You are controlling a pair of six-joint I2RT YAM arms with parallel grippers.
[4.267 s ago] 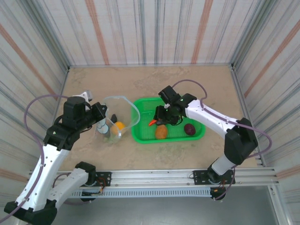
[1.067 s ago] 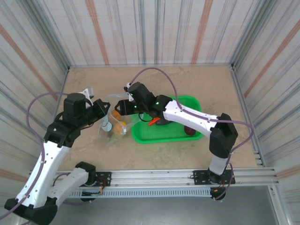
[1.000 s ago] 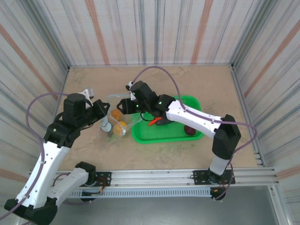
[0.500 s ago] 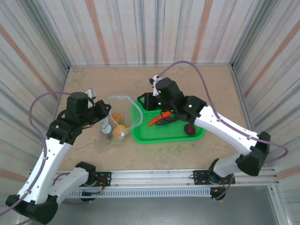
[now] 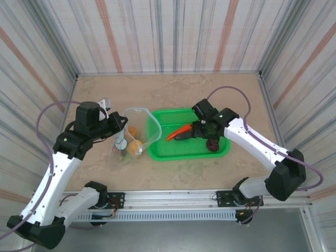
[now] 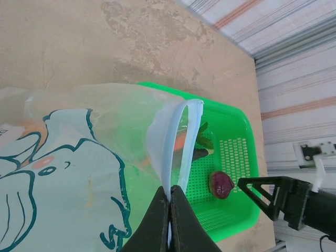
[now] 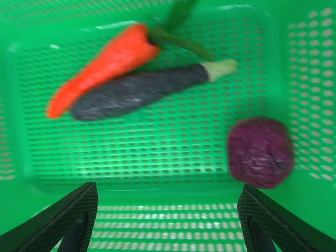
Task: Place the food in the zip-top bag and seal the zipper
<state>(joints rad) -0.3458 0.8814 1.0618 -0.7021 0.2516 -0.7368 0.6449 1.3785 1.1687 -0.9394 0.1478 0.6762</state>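
Three pieces, carrot (image 7: 102,60), eggplant (image 7: 134,94) and purple ball (image 7: 260,152), were found in the basket (image 7: 157,152) ahead of the right gripper (image 7: 168,231), spread wide for a pick, while the bag (image 6: 63,157) was pinched by its zipper (image 6: 181,142) in the clamped left gripper (image 6: 169,195), so its mouth was held open.

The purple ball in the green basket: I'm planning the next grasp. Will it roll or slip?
Being roundish, the purple ball probably rolls if nudged, though the basket wall beside it should stop it. Its rough, matte surface suggests little slipping. It looks small and likely light for the open right claw.
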